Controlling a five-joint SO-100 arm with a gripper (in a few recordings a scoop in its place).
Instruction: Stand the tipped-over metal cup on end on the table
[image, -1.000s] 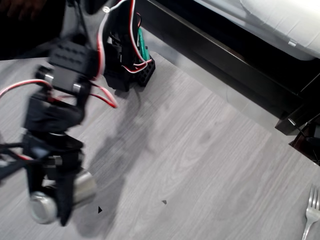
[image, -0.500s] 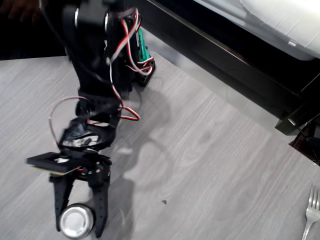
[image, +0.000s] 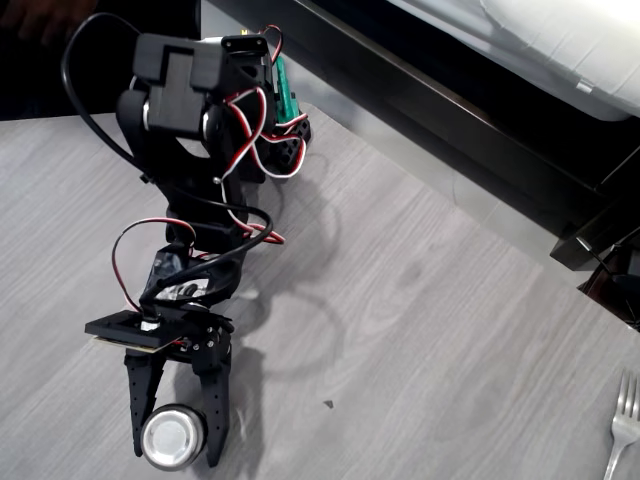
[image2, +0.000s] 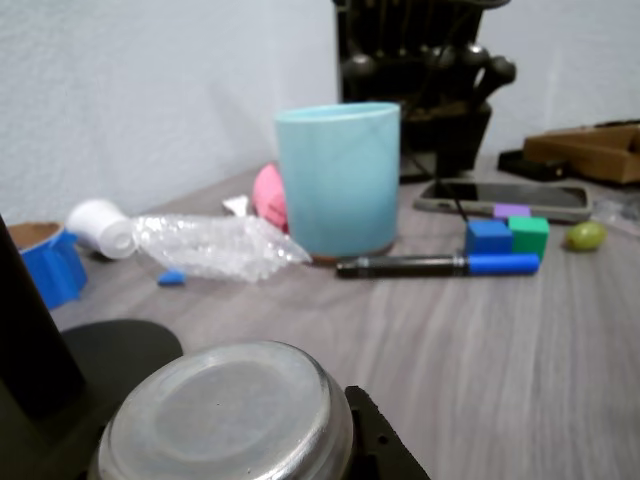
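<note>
Overhead view: we look down from high, a little tilted, over the table (image: 420, 320), the whole arm and the gripper (image: 172, 452) at bottom left.
Wrist view: we ride low on the gripper, close over the cup (image2: 225, 415), looking level across the table (image2: 500, 350) toward a wall.
Shared: the cup (image: 170, 438), the fingers (image: 216, 415) beside it and the table.

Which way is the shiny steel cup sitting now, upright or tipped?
Upright: the shiny steel cup shows a round end facing up between the black fingers. Which end, cannot tell.
</note>
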